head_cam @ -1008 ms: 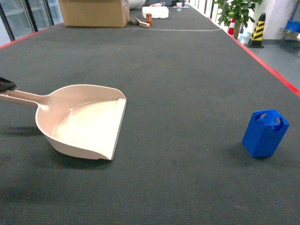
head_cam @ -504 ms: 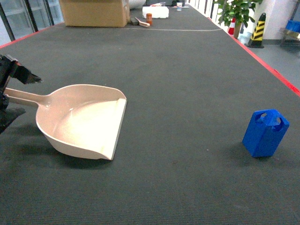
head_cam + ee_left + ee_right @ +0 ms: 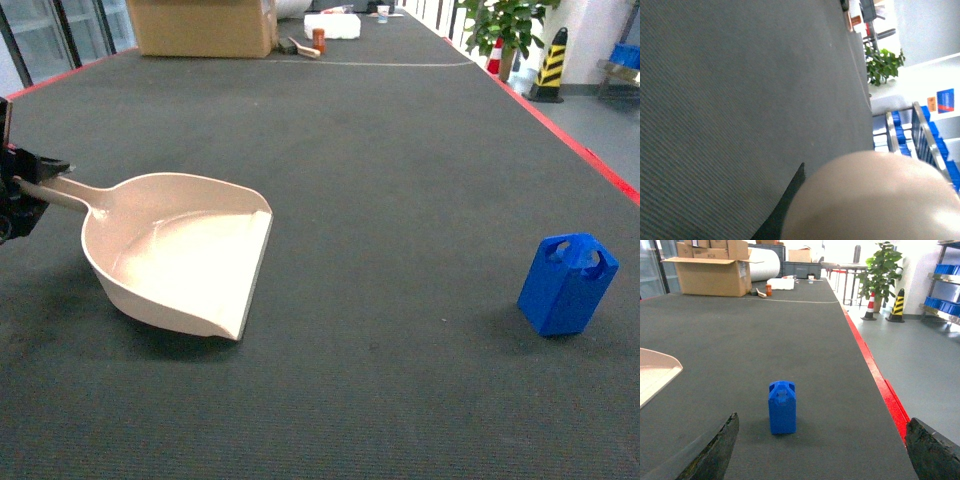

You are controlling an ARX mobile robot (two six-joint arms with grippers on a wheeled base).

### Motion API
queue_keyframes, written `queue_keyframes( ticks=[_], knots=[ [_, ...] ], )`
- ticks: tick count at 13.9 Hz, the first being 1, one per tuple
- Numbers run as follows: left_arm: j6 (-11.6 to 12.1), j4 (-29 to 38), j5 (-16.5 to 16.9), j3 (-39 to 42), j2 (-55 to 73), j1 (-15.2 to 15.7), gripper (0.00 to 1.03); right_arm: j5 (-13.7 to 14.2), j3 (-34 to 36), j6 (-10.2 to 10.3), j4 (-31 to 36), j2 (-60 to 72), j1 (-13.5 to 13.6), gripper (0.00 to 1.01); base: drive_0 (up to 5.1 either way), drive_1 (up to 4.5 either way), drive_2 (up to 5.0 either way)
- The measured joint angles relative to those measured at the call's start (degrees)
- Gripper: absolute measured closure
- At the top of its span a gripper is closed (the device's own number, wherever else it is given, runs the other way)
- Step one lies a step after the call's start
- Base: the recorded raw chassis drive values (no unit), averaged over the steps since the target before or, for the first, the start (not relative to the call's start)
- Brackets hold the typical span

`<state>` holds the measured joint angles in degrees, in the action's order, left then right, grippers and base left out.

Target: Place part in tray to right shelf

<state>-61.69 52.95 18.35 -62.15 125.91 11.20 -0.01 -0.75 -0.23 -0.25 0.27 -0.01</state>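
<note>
The left end effector [image 3: 22, 185] is cut off at the head view's 9 o'clock edge, clenched on the handle of the dustpan [image 3: 185, 255]; its wrist camera shows mostly the dark surface beyond a blurred beige curve [image 3: 875, 200]. The dustpan's scoop is empty. The right end effector [image 3: 822, 450] is released, fingers [image 3: 715, 447] spread wide. The blue block [image 3: 566, 284] stands upright on the dark surface [image 3: 400, 150] at 3 o'clock, well apart from the dustpan.

The left gripper [image 3: 22, 185] at the left edge grips the handle of the cream tray [image 3: 180, 255], tilted on the dark surface [image 3: 400, 150]. The blue part [image 3: 566, 283] stands well apart, far right.
</note>
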Motion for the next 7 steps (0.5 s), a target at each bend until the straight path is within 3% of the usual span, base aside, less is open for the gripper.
queue_keyframes(
  ticks=[3, 7],
  knots=[
    [-3.17, 7.23, 0.37, 9.07, -6.6, -3.78, 0.89, -0.02, 0.0, 0.0, -0.02, 0.0, 0.0, 0.03, 0.0, 0.0, 0.0],
    [-9.42, 14.67, -1.01, 14.73, -16.94, -12.52, 0.9, -0.02, 0.0, 0.0, -0.02, 0.0, 0.0, 0.03, 0.0, 0.0, 0.0]
  ],
)
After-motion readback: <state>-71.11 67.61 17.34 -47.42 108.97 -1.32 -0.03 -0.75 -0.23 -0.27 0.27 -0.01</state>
